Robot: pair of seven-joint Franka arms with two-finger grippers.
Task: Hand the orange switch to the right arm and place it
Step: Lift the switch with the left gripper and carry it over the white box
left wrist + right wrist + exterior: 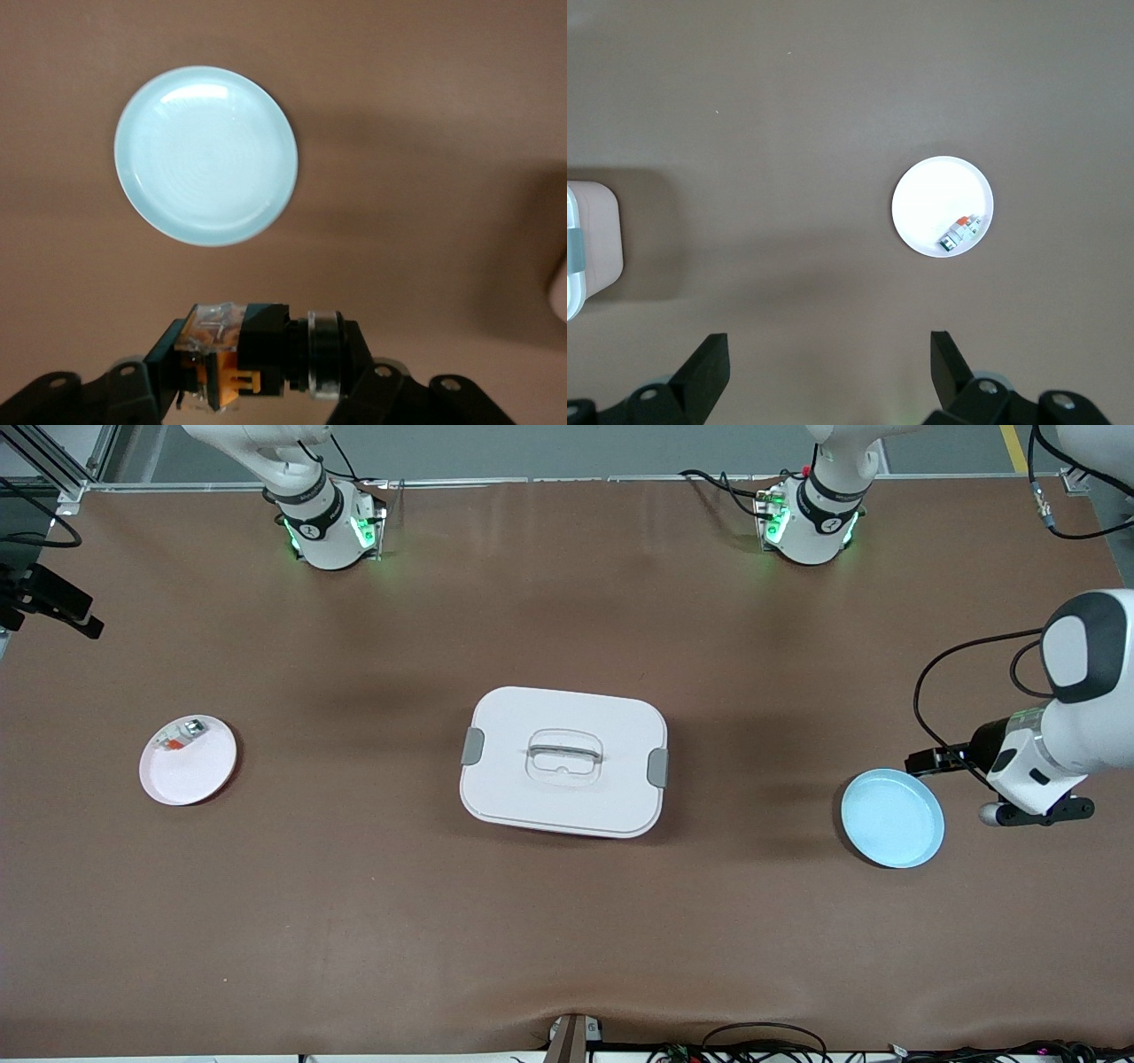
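Presently left gripper (257,390), clamped on the orange switch (252,354) and raised beside the blue plate (892,817) by the table's left-arm edge, looks ready for handover; right gripper (824,367) hangs agape above, seemingly waiting.

White arms (1076,726) (black joint bands).

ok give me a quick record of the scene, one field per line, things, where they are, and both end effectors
orange switch: held in left end effector
left end effector: shut on the switch, in the air beside the blue plate
blue plate: bare, left arm's end
right end effector: open, high over the table
white plate: right arm's end, holds whitish-grey part
white lidded box: table centre
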